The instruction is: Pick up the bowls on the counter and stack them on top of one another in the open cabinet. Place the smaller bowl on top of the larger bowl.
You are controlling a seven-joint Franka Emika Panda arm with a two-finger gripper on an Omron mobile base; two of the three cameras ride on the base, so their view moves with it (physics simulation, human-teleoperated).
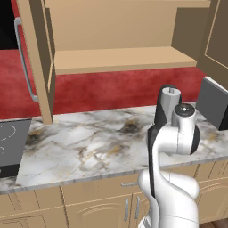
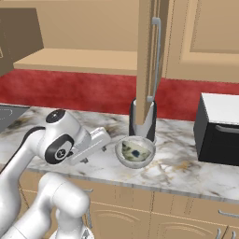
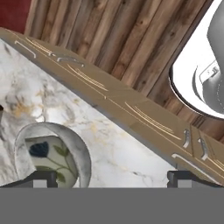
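**Tool open beside the bowl on the bench**

My tool [image 2: 100,140] is released, its jaws spread wide and holding nothing. In the right base view it hangs low over the bench [image 2: 186,170], just left of the larger bowl [image 2: 135,151], and I cannot tell whether it touches the rim. In the hand view my two fingertips [image 3: 41,178] stand far apart at the bottom edge, and the bowl [image 3: 81,153] lies under the left one.

The bowl sits upright on the marbled bench near its front edge, with a grey mottled outside and a pale inside that carries a dark blue flower and leaf pattern. Directly behind it stands a black-and-silver cylinder [image 2: 140,122], partly hidden by the edge of the open cabinet door [image 2: 148,56] with its long silver bar handle [image 2: 157,58].

The cabinet [image 1: 124,40] hangs above the bench with its door swung out, and its flat shelf [image 1: 120,60] is in plain sight. A red wall [image 1: 111,91] runs between cabinet and bench. A black box-like appliance [image 2: 219,130] stands on the bench to the right, well apart from the bowl. Light wooden drawers [image 3: 144,111] run under the bench front.
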